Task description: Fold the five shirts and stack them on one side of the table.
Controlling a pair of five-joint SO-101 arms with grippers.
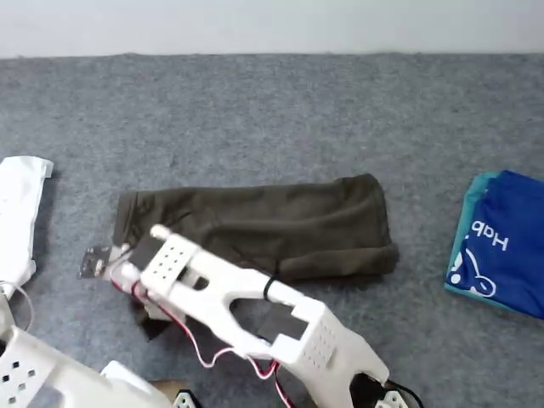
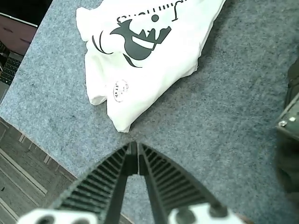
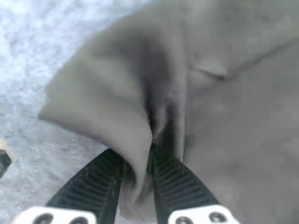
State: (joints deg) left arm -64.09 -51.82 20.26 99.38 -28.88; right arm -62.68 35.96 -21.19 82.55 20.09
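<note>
Matt cloth shirt (image 1: 280, 225) on rough gry carpet (image 1: 255, 110).

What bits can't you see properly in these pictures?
Blue shirt: high view, cut off by the right edge.
White shirt: high view, cut off by the left edge; left wrist view, by the top edge.
Olive shirt: high view, corner hidden under the right arm; right wrist view, blurred.
</note>
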